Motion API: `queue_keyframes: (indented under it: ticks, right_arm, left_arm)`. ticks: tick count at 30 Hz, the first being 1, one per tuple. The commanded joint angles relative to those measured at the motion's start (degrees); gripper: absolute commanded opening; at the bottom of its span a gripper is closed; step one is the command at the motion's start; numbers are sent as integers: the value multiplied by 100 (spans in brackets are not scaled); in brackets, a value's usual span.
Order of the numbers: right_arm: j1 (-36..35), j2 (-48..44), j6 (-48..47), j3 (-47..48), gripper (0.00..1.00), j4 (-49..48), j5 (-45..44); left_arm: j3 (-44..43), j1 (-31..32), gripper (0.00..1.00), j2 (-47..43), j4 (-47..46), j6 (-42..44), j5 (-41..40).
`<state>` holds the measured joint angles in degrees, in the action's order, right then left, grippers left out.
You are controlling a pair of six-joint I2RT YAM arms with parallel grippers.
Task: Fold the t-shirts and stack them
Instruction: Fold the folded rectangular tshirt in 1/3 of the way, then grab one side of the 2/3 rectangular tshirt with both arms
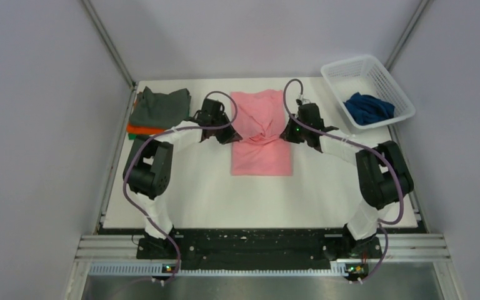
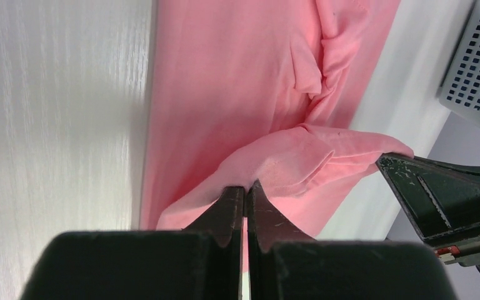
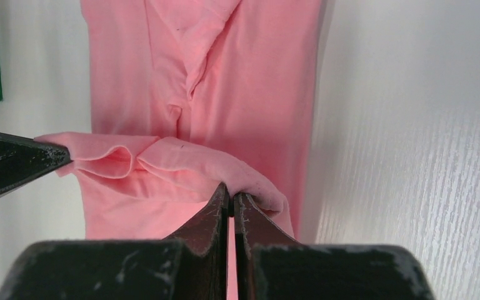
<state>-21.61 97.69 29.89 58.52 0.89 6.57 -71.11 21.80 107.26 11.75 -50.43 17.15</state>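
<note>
So the soft pink short-sleeved t-shirt (image 1: 261,159) lies mid-way across the white surface (image 1: 200,194), with its long axis running straight away from the arm bases. The left gripper (image 1: 235,135) is clamped on its left edge and the right gripper (image 1: 285,134) on its right edge. Both are about mid-length, with a raised ridge of cloth strung between them. The near half lies flat. My guess is the next bit is a fold along that long axis, both arms moving together. The folded pile with the dark grey t-shirt (image 1: 160,106) on top sits off left, nearer the left arm. The white plastic lattice basket (image 1: 378,75) is far right, well apart.
</note>
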Motion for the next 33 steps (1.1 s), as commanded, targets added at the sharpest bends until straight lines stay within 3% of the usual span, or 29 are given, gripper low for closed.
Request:
queue_keyframes:
  ticks: [1, 4, 6, 11, 14, 17, 19, 21, 22, 29, 33]
  right_arm:
    - [108, 305, -61, 291, 0, -443, 185]
    - [147, 511, 64, 321, 0, -547, 174]
    - [171, 614, 118, 365, 1, -599, 121]
    - [233, 875, 139, 859, 26, -441, -89]
    - [280, 946, 245, 1237, 37, -189, -322]
    - [299, 856, 248, 1386, 58, 61, -326]
    - [305, 642, 186, 1248, 73, 149, -318]
    - [298, 300, 53, 937, 95, 204, -246]
    - [302, 113, 18, 742, 98, 248, -195]
    - [291, -1606, 170, -1567, 99, -33, 717]
    - [285, -2085, 455, -2317, 95, -283, 981]
  left_arm:
    - [-317, -78, 0, 277, 24, 148, 103]
    - [-418, -135, 0, 427, 22, 107, 100]
    - [-529, -176, 13, 518, 34, 125, 122]
    - [-1092, -239, 50, 703, -25, 233, 236]
    - [-1369, -278, 61, 749, -46, 151, 306]
    - [-1384, -354, 72, 602, 23, 65, 252]
    - [-1224, -378, 96, 350, 119, 107, 60]
    - [-1014, -381, 99, 22, 390, 287, -220]
    - [-863, -379, 99, -171, 484, 371, -290]
    - [1247, -24, 99, -1506, 511, 518, -196]
    - [1941, 328, 98, -1742, 466, 381, -476]
